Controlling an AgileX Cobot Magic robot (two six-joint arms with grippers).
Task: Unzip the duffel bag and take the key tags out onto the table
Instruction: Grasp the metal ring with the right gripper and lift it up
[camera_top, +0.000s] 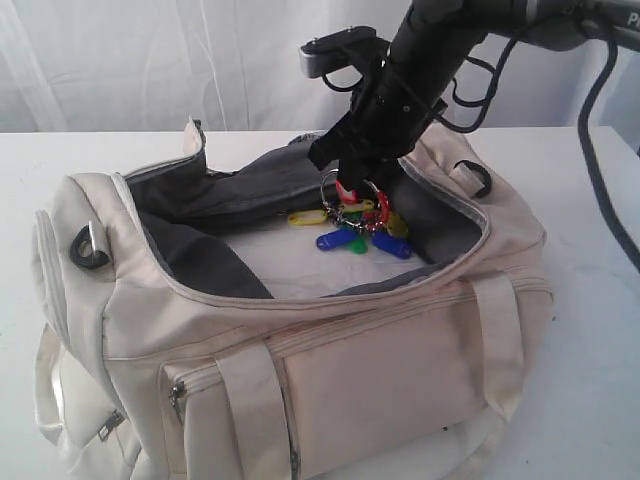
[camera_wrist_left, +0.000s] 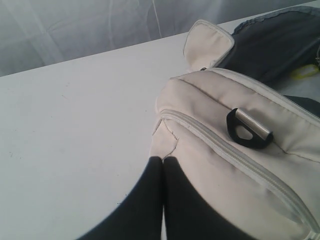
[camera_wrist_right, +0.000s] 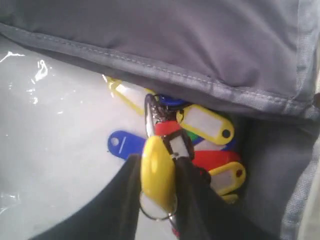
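Note:
The cream duffel bag (camera_top: 380, 370) stands unzipped on the white table (camera_top: 590, 300), its grey lining showing. Inside it, near the far right end, lie the key tags (camera_top: 360, 228), yellow, blue and red. My right gripper (camera_top: 355, 185) reaches down into the opening. In the right wrist view it (camera_wrist_right: 157, 160) is shut on the ring of the key tags (camera_wrist_right: 200, 122), with a yellow tag just in front. My left gripper (camera_wrist_left: 163, 159) is shut with nothing in it, tips beside the bag's end (camera_wrist_left: 210, 100) over the table (camera_wrist_left: 75, 125).
A black D-ring (camera_wrist_left: 248, 130) sits on the bag's end panel, and another (camera_top: 88, 248) shows in the exterior view. The grey flap (camera_wrist_right: 175, 40) of lining lies beside the tags. Cables (camera_top: 600, 150) trail at the right behind the bag.

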